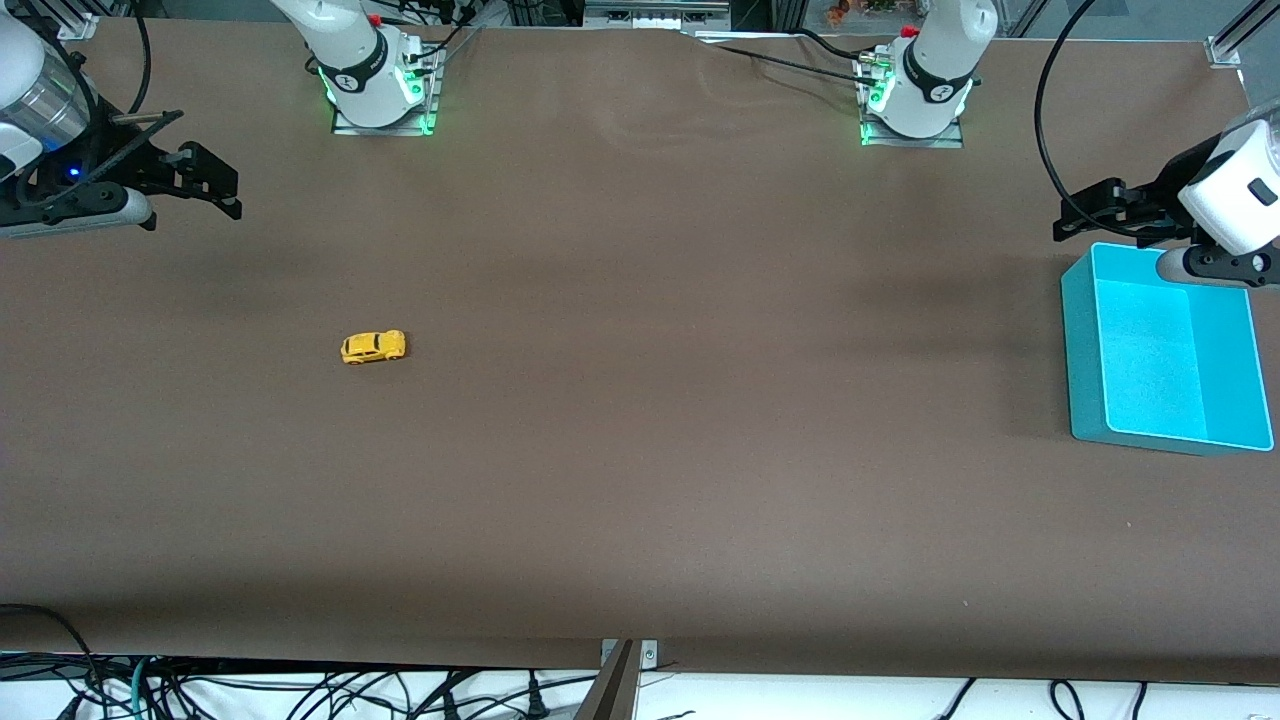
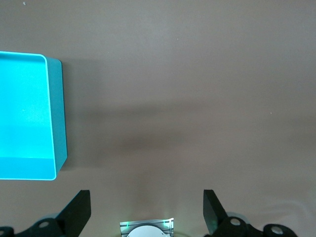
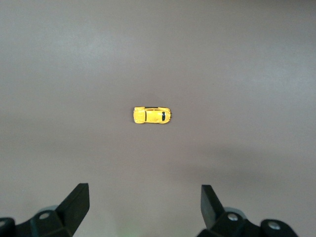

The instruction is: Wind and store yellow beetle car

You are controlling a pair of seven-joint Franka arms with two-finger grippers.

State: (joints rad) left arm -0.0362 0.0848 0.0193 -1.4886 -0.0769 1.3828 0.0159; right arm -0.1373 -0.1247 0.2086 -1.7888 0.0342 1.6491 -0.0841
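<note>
The yellow beetle car [image 1: 373, 347] [image 3: 152, 115] sits upright on its wheels on the brown table [image 1: 640, 450], at about nine o'clock from the table's centre, toward the right arm's end. The right gripper [image 1: 205, 185] [image 3: 143, 210] hangs over bare table at roughly eleven o'clock of the car, fingers spread, holding nothing. The left gripper [image 1: 1105, 215] [image 2: 147, 215], likewise open and empty, hangs by the teal bin [image 1: 1080, 350] [image 2: 58, 118], which stands at three o'clock.

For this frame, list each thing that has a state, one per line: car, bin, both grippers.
yellow beetle car: upright on its wheels on the table, toward the right arm's end, not held.
teal bin: open-topped, nothing in it, at the left arm's end.
right gripper: open, holding nothing, above the car.
left gripper: open, holding nothing, above the table beside the bin.
</note>
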